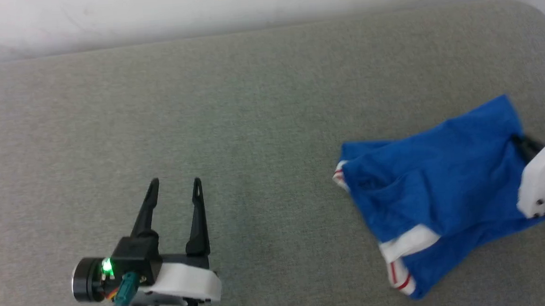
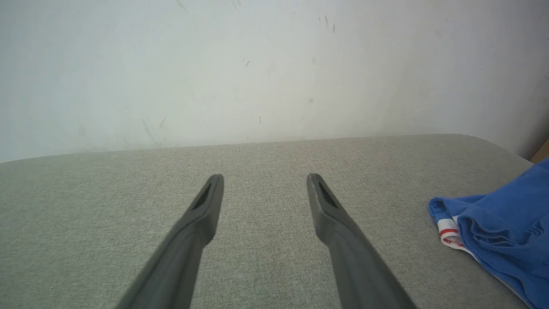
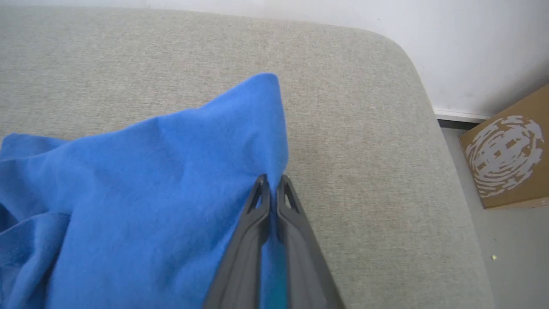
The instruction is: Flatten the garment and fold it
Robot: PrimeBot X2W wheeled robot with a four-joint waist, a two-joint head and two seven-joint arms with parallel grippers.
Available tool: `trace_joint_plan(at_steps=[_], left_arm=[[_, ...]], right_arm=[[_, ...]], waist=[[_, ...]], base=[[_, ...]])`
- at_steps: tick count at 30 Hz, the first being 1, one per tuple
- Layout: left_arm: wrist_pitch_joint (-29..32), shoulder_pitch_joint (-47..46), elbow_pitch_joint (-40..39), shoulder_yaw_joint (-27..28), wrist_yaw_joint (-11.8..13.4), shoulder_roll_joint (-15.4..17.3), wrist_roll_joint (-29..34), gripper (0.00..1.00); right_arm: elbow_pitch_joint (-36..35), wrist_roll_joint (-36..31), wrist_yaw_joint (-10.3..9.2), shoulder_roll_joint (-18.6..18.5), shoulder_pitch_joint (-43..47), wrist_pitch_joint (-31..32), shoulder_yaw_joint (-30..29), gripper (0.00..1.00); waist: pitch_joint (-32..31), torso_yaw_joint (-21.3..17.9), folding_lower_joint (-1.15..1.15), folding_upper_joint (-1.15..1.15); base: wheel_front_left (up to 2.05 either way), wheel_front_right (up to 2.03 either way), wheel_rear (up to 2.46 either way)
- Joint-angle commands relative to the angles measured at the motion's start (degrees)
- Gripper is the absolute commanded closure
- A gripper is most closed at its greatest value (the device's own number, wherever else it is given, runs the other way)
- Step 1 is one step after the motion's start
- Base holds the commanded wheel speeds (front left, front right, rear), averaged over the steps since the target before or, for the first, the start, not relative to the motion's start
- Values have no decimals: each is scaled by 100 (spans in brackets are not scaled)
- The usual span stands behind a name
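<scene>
free: open bench left and centre | obstacle: crumpled garment at right | far edge: wall | beyond right corner: cardboard box on floor

One garment, one surface, one box and one wall can be counted. There are two grippers, the left gripper and the right gripper. Each has two fingers, which makes four fingers in all.
</scene>
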Motion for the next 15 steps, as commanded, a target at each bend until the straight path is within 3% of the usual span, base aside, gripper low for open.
trace_joint_plan(at_steps=[1,8,15], left_arm=[[26,-195,-37,-9,33,28,82,0],[81,-601,-58,-64,122,60,366,0],[-54,-842,-231,-96,257,89,701,0]], right_arm=[[53,66,-6,-209,-183,11,7,100],[348,203,-6,-1017,-562,-81,-75,100],[872,241,-6,-1549,-862,-490,-242,100]], waist=[[363,-287,-1,0],[766,-497,-1,0],[1150,-614,-1,0]], base=[[0,0,0],[0,0,0],[0,0,0]])
